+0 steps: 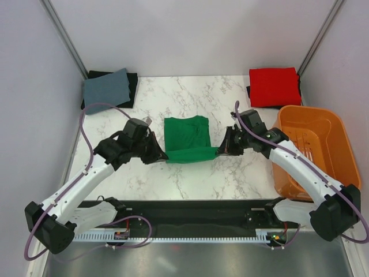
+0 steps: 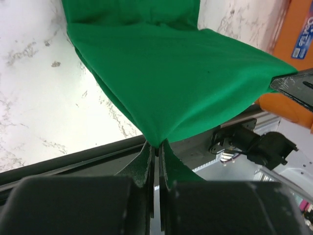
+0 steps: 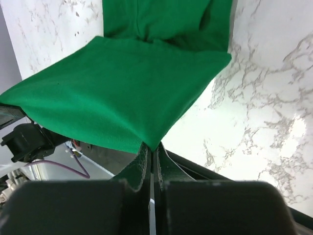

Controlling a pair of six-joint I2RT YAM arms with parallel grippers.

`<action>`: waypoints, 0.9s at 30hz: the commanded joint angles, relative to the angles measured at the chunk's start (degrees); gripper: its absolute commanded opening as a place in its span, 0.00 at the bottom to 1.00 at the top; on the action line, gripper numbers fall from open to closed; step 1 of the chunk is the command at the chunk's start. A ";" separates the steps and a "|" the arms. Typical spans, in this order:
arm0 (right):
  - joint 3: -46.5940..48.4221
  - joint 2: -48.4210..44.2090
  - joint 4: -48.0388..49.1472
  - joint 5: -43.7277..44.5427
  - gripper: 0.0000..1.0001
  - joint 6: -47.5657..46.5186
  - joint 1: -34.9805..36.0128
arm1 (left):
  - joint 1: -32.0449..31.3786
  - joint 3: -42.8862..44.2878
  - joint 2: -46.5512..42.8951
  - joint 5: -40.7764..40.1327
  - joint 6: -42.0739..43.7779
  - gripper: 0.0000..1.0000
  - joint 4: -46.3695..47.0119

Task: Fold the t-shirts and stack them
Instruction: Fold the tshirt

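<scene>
A bright green t-shirt [image 1: 186, 137] lies part-folded in the middle of the marble table, its near edge lifted off the surface. My left gripper [image 1: 163, 154] is shut on the near left corner of that edge; in the left wrist view the cloth [image 2: 186, 78] rises from the pinched gripper [image 2: 157, 147]. My right gripper [image 1: 222, 150] is shut on the near right corner, and the green cloth [image 3: 122, 93] stretches away from the gripper [image 3: 152, 148]. A red t-shirt [image 1: 274, 86] lies folded at the far right corner, on dark cloth.
An orange slatted basket [image 1: 323, 144] stands at the right edge beside my right arm. A grey-blue folded cloth [image 1: 106, 88] on a black one sits at the far left corner. Grey walls close in both sides. A black rail [image 1: 190, 210] runs along the near edge.
</scene>
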 commanded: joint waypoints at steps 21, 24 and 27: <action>55.47 54.04 -9.83 0.31 0.40 -12.16 -10.49 | 18.89 46.02 50.78 5.10 15.33 0.44 -6.13; 71.10 63.89 -15.09 0.05 0.72 -10.93 -11.90 | 21.97 59.36 63.44 8.80 15.51 0.66 -11.39; 81.42 66.58 -16.44 -1.71 0.76 -10.83 -12.52 | 23.30 68.98 69.80 9.08 15.24 0.68 -18.61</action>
